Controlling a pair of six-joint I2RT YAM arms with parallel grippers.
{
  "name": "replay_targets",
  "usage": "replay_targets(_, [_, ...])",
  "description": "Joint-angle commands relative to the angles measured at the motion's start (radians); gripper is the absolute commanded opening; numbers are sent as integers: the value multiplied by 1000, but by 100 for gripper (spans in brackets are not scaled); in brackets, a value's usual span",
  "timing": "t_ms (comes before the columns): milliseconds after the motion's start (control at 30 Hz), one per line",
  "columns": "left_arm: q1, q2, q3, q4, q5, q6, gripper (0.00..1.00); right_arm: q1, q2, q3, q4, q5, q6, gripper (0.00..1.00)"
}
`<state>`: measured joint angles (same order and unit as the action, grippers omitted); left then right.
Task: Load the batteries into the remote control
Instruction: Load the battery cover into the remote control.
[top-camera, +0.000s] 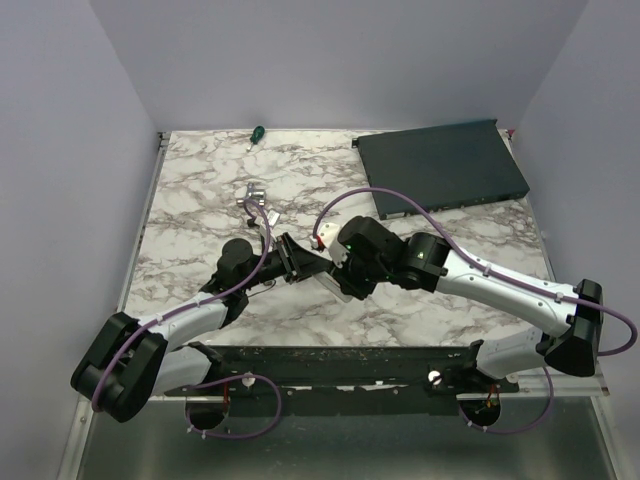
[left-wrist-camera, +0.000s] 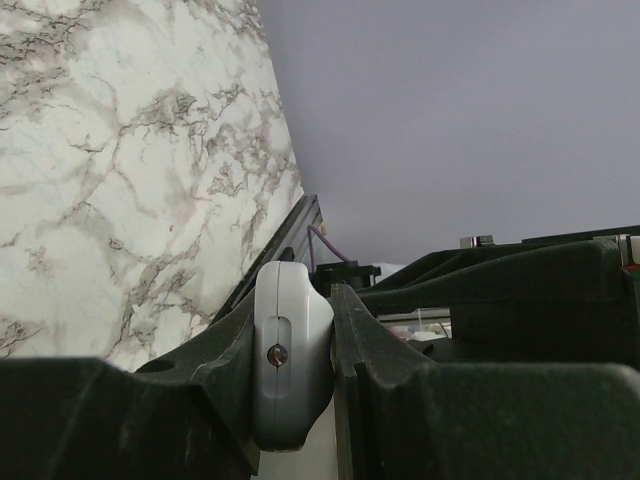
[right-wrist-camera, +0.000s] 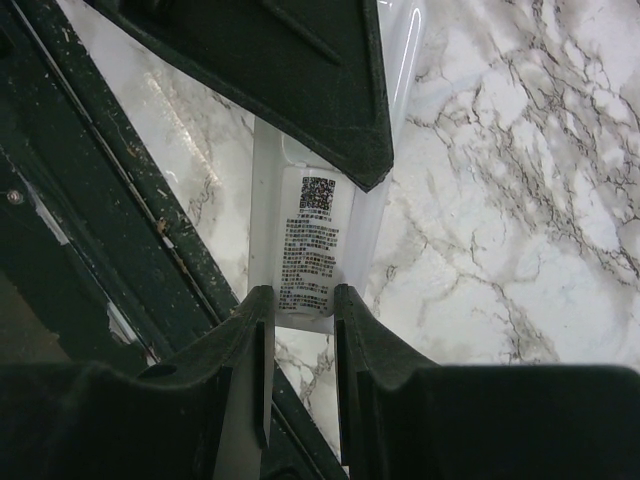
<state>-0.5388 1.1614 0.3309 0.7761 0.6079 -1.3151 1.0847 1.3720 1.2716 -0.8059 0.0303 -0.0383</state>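
Remote (right-wrist-camera: 310, 230) is clamped by both left gripper (left-wrist-camera: 295, 305) and right gripper (right-wrist-camera: 302, 300) at once, so any uneven pull between arms could twist it loose.

The remote (right-wrist-camera: 315, 240) is mid-tabletop (top-camera: 200, 200) toward the front, with the left jaws on one end and the right jaws around the other. Behind it, a bit left, there's a bracket (top-camera: 254, 193). Further back, a screwdriver (top-camera: 257, 132) lies at the far edge. A flat box (top-camera: 440, 165) is back right.
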Motion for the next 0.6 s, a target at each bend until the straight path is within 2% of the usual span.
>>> replay_targets(0, [-10, -1, 18, 48, -6, 7, 0, 3, 18, 9, -14, -52, -3, 10])
replay_targets(300, [-10, -5, 7, 54, -11, 5, 0, 4, 19, 11, -22, -42, 2, 10])
replay_targets(567, [-10, -18, 11, 22, -18, 29, 0, 3, 13, 31, -24, 52, 32, 9])
